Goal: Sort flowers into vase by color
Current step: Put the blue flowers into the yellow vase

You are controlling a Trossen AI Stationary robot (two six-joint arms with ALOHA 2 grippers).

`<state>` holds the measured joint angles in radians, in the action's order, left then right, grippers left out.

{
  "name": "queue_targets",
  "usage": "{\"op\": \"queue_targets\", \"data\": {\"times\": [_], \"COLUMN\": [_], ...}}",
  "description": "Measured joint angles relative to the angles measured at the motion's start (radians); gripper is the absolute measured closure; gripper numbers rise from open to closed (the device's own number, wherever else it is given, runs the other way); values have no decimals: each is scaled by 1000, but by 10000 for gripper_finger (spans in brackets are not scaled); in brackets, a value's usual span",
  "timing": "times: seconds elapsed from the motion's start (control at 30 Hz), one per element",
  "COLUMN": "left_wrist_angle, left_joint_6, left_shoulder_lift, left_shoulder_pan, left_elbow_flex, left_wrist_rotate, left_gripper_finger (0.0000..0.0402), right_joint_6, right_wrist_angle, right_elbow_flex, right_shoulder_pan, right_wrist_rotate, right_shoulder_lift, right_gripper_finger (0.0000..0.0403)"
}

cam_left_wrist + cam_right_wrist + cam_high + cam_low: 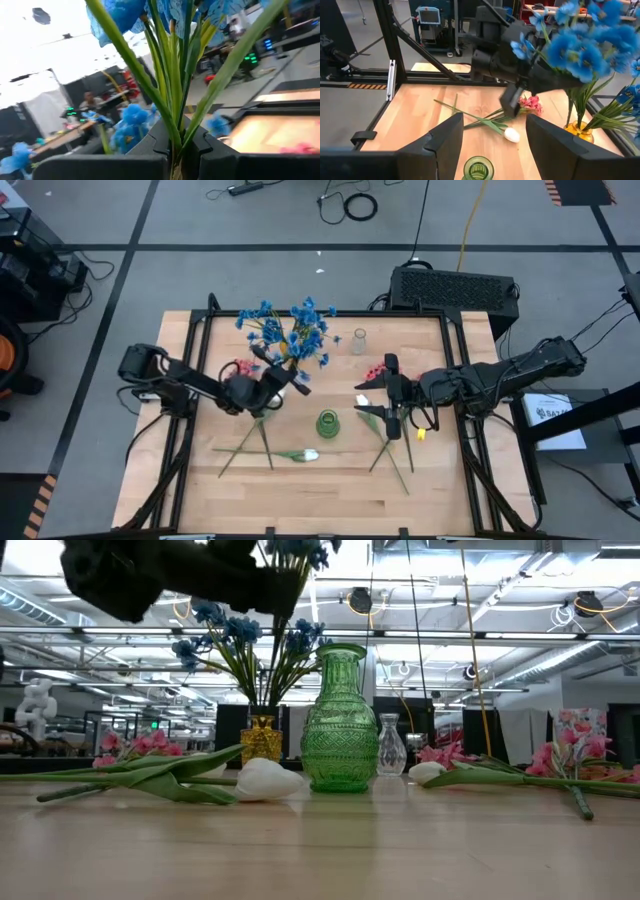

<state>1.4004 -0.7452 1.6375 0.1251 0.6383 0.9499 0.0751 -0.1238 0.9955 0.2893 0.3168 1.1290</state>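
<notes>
The left claw (175, 150) is clamped shut on the green stems of a blue flower sprig (170, 85), holding it up off the counter (330, 490). In the high view this claw (262, 390) sits just beside the yellow vase (262, 737), which already carries a bunch of blue blooms (290, 330). The held blooms overlap that bunch from above, so I cannot tell whether the stem end is in the vase mouth yet.

To do this step well, I judge the stem should go in close to upright — the vase neck looks narrow and is already crowded, so a tilted stem would likely catch on the rim or push the seated stems aside. Lower slowly, and let go only when the stem is well down inside, otherwise the top-heavy sprig may tip out.

The right claw (492, 142) hangs over the counter with its fingers apart and nothing between them, the green vase (476, 167) directly below and ahead of it. Pink sprigs (375, 372) and a white bud (362, 400) lie just beside this claw; another white bud (308, 455) lies farther off, near the green vase. The small clear vase (359, 340) stands beyond it, apart from the blue bunch. It should keep wide of the left arm while the blue sprig goes in
</notes>
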Motion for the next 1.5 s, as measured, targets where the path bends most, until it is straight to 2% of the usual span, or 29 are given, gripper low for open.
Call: {"op": "queue_targets", "data": {"times": [0.13, 0.37, 0.53, 1.13, 1.5], "left_wrist_angle": [34, 33, 31, -20, -102], "left_joint_6": [-25, -23, -49, 43, 165], "left_shoulder_lift": [31, 43, 43, 77, 78], "left_shoulder_pan": [-41, -95, -115, -163, -187], "left_elbow_flex": [0, 1, 1, -4, -5], "left_wrist_rotate": [1, -88, -101, -101, -39], "left_gripper_finger": [384, 384, 384, 384, 384], "right_joint_6": [-36, -61, -60, -42, -38], "right_wrist_angle": [0, 0, 0, 0, -1], "right_elbow_flex": [0, 0, 0, 0, 0], "right_shoulder_pan": [0, -1, -1, -1, -1], "right_wrist_rotate": [0, 0, 0, 0, 0], "right_shoulder_lift": [0, 0, 0, 0, 1], "right_gripper_finger": [195, 195, 195, 195, 195]}}
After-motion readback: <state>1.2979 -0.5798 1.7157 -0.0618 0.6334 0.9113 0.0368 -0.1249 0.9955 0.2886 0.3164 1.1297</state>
